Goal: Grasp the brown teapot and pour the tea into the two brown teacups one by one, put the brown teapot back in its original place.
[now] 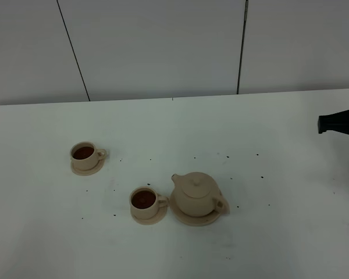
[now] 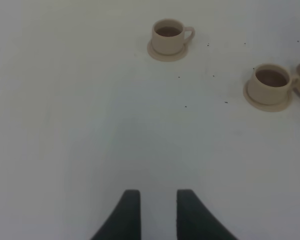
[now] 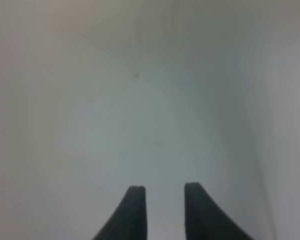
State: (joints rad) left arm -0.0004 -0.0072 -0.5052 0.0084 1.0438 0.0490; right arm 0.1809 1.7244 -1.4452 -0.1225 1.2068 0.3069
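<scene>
Exterior high view: brown teapot [image 1: 196, 196] sits on its wide saucer [image 1: 180, 213], just beside near teacup [image 1: 144, 201]; both cups dark-filled.
Right pincer [image 3: 164, 200]: nearer arm, teapot off its left; tips slightly apart, empty.
Left pincer [image 2: 158, 202]: apart, empty.

Two full teacups [image 2: 168, 36] beyond empty hand [image 2: 158, 212].

no readable text, no labels, no brands, no numbers anywhere

White table [image 1: 267, 128] w/ small dark specks [image 1: 228, 157], grey panelled wall [image 1: 163, 46] behind
</scene>
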